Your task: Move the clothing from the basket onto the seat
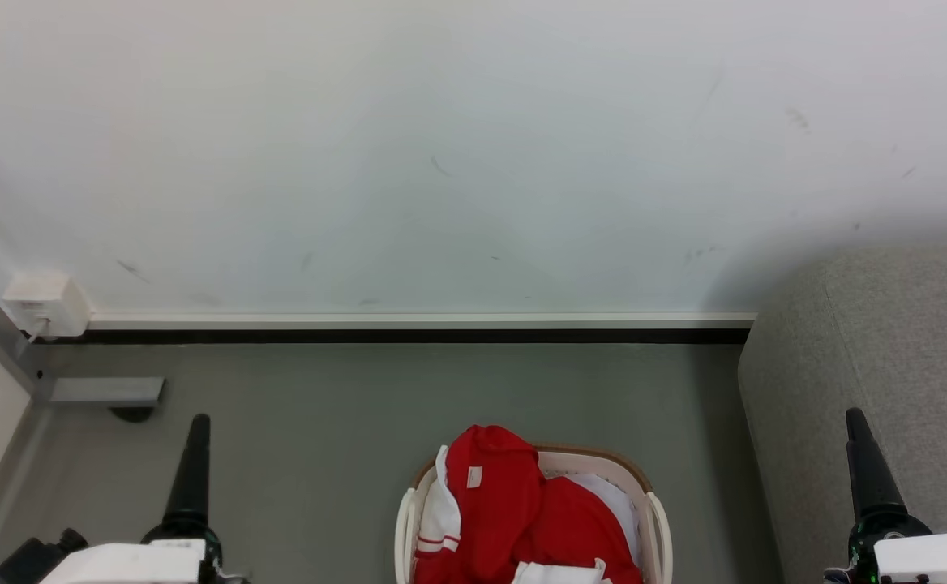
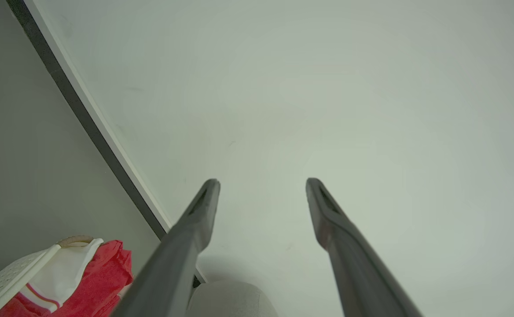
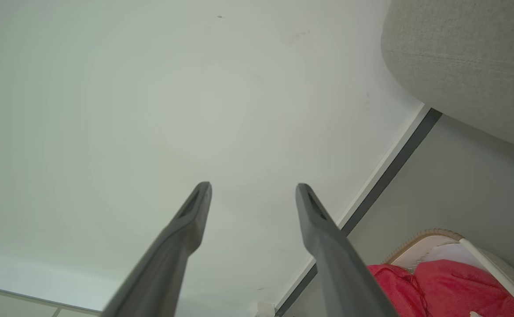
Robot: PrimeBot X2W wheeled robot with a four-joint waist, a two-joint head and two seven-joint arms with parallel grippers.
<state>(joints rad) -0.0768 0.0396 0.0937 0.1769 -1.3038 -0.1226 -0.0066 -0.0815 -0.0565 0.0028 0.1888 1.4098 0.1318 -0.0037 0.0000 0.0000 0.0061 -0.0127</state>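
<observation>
Seems the very start: red clothing [image 1: 514,503] heaped in the basket [image 1: 657,527] on the floor [image 1: 319,422], near the grey seat [image 1: 887,365], none on it yet. Next calls for lowering one arm onto the heap and pinching cloth. Left pincer [image 2: 262,181] and right pincer [image 3: 253,185] both spread wide, empty, touching nothing, pointing at the wall [image 1: 441,162].

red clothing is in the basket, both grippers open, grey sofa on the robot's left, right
Only the side is wrong: the head view shows the sofa on the robot's right. The clothing does lie in the basket, and the left gripper and right gripper are both open.
</observation>
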